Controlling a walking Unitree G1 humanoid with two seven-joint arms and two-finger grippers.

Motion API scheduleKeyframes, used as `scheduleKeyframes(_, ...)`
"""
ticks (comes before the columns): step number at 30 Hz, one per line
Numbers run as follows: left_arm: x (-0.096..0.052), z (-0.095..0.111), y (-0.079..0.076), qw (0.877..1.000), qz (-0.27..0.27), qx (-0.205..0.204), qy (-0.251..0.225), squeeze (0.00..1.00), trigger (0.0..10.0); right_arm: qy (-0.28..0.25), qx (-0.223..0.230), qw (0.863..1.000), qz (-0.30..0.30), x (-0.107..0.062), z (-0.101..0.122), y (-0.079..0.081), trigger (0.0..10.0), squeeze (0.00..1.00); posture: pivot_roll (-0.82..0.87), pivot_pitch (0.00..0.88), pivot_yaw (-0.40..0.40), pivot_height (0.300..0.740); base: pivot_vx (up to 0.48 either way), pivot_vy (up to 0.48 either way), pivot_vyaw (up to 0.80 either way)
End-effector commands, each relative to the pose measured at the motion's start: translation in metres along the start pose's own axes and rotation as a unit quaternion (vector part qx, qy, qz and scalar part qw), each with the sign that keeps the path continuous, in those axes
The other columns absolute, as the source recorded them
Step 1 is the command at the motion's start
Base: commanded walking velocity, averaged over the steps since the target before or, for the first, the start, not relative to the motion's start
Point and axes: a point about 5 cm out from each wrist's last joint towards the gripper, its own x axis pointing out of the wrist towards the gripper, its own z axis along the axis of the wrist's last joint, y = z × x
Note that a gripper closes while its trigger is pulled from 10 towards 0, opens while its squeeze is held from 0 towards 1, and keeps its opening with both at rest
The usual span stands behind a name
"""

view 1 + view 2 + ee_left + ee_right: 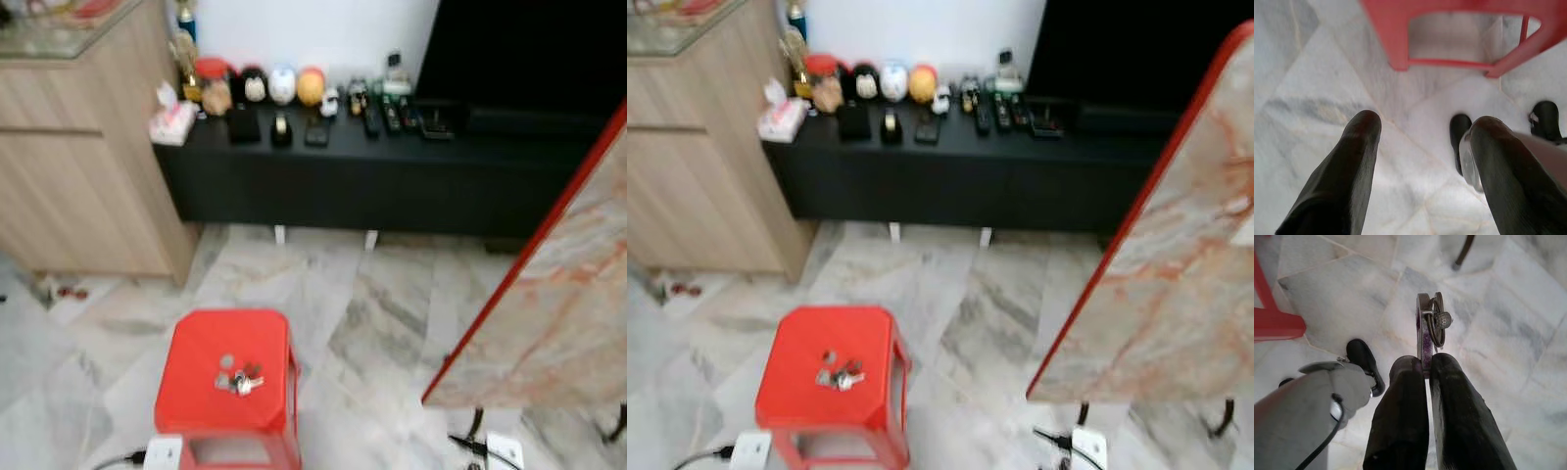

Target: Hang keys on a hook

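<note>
The keys [241,381] lie in a small loose heap near the middle of the red stool [201,345], flat on its seat, with one blade seeming to stick out toward the robot's right; the picture is too soft to read their long axis with any confidence. The right gripper [1426,366] hangs low over the marble floor [372,313] with its fingers pressed together on a purple-edged tag [1423,330] that carries a dark ring [1436,323] and a small round charm. The tag stands straight out from the fingertips, long axis in line with the fingers, with the ring at the far end. The left gripper [1422,132] hangs beside the stool, fingers apart and holding nothing. No hook can be made out among the clutter on the black bench [392,166] or by the wooden cabinet [69,157]. The grip on the tag looks thin, at its very end, so a swing or a knock against the stool or the tilted marble board [558,294] might twist it loose. The ring could also swing aside and miss a hook.
</note>
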Motion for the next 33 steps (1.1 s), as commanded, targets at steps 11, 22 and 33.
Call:
scheduleKeyframes(11, -0.001, -0.011, -0.018, 1.0, -0.014, 0.018, 0.021, 0.0, 10.0, -0.001, 0.006, 1.0, -0.02, -0.001, 0.0, -0.011, 10.0, 0.0, -0.08, 0.086, -0.046, 0.74, 0.0, -0.363, 0.0)
scheduleKeyframes(22, -0.001, -0.011, -0.017, 0.999, -0.016, 0.021, 0.02, 0.0, 10.0, -0.003, 0.011, 1.0, -0.021, -0.001, 0.002, -0.009, 10.0, 0.0, -0.08, 0.088, -0.043, 0.74, 0.0, -0.48, 0.0)
scheduleKeyframes(33, -0.002, -0.012, -0.016, 0.999, -0.019, 0.022, 0.021, 0.0, 10.0, -0.006, 0.01, 1.0, -0.018, -0.001, 0.002, -0.008, 10.0, 0.0, -0.09, 0.08, -0.045, 0.74, 0.0, -0.466, 0.0)
